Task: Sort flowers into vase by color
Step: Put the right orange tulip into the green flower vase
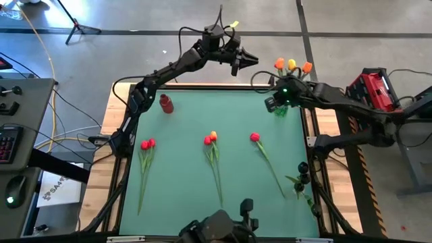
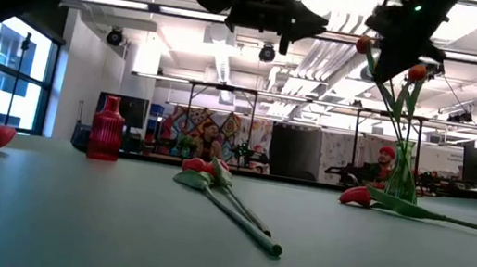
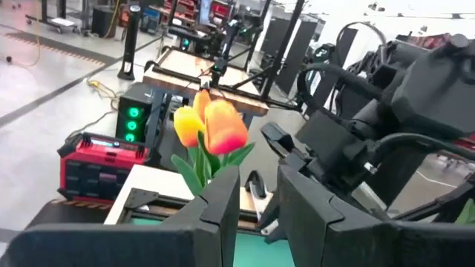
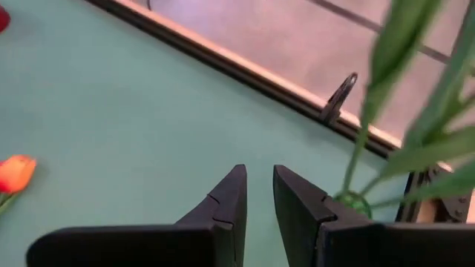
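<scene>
Both jaws narrowly parted, empty; only the low view shows people behind the red vase (image 2: 107, 128)

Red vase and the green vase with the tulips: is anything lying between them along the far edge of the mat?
Nothing lies there. In the high view the mat is bare from the red vase to the green vase; the loose flowers lie nearer.

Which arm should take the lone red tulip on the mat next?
Probably the right: its gripper hangs empty by the green vase, nearer that red tulip. The left gripper hangs high over the table's far part.
</scene>
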